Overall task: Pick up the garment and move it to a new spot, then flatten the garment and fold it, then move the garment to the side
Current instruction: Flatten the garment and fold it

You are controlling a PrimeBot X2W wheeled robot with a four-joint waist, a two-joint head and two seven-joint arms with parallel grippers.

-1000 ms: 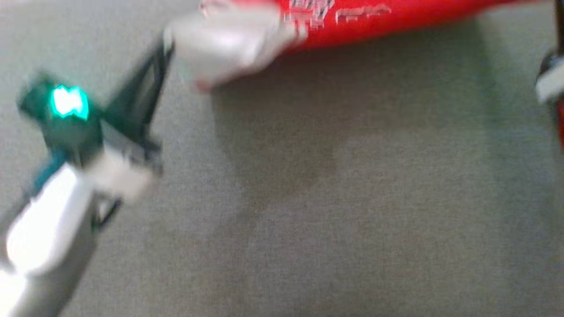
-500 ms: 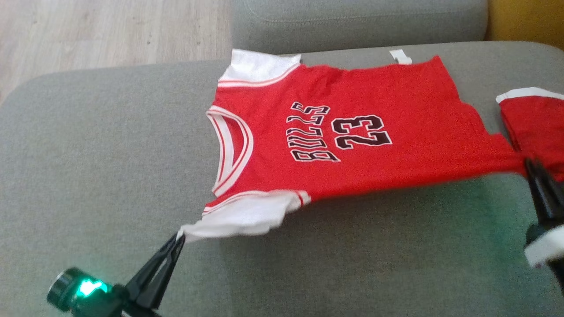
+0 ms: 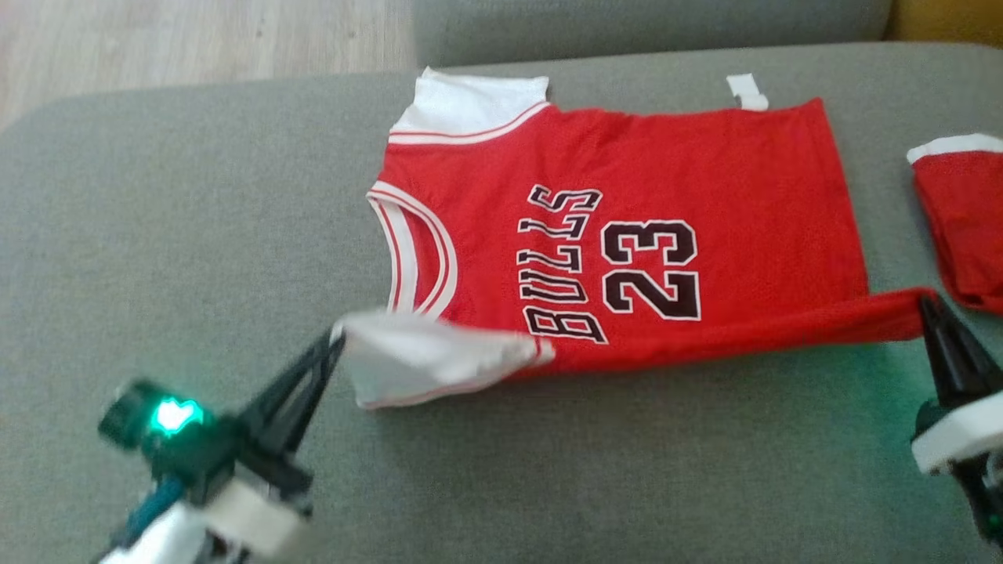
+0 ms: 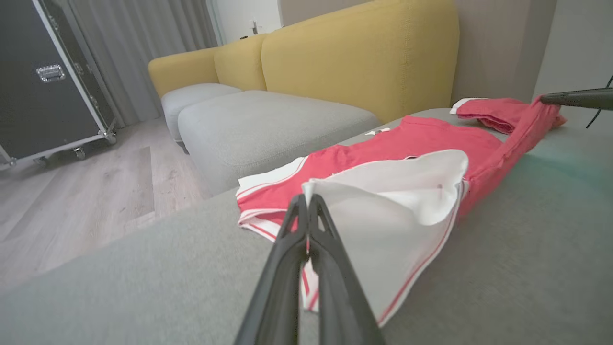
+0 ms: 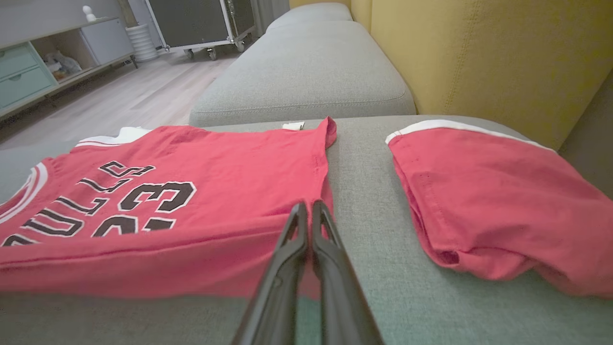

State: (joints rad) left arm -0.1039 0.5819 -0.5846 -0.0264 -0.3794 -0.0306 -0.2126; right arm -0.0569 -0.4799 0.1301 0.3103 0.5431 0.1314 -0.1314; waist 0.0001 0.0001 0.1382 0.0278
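A red jersey (image 3: 666, 180) with white sleeves and "BULLS 23" lies on a grey sofa cushion (image 3: 196, 235), neck toward the left. My left gripper (image 3: 337, 335) is shut on the tip of its near white sleeve (image 3: 423, 356), which is lifted and curled over; the same sleeve (image 4: 383, 201) billows above my left gripper (image 4: 306, 197) in the left wrist view. My right gripper (image 3: 927, 301) is shut on the near hem corner, so the near edge (image 3: 783, 325) is lifted and folded back. My right gripper (image 5: 306, 207) meets the jersey (image 5: 191, 191) at that hem.
Folded red shorts (image 3: 968, 227) with a white band lie right of the jersey, close to my right gripper. A yellow sofa back (image 5: 479, 57) rises beyond the cushion. Wooden floor (image 3: 196, 39) lies past the cushion's far left edge. Another grey cushion (image 4: 268, 120) stands behind.
The head camera has tilted up from one second ago. Over the last half second both grippers lowered the jersey's near edge and carried it toward the far side, curling the sleeve and hem over.
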